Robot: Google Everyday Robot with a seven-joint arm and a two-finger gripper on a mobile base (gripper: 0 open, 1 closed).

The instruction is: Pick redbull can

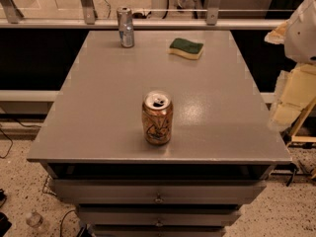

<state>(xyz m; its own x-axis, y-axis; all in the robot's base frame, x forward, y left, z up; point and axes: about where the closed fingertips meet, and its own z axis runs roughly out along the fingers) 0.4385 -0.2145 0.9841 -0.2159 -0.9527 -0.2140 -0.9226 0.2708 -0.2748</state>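
Note:
The redbull can (125, 27) is slim and silver with bluish patches. It stands upright near the far left edge of the grey table (98, 107). My gripper (288, 100) hangs at the right edge of the view, beside the table's right side and above floor level. It is far from the redbull can and holds nothing that I can see. The white arm (303, 28) rises above it at the top right.
A wider orange-brown patterned can (157, 117) with an open top stands upright near the table's front centre. A green and yellow sponge (186, 48) lies at the far right. Drawers (158, 191) sit below the tabletop. A railing (148, 21) runs behind the table.

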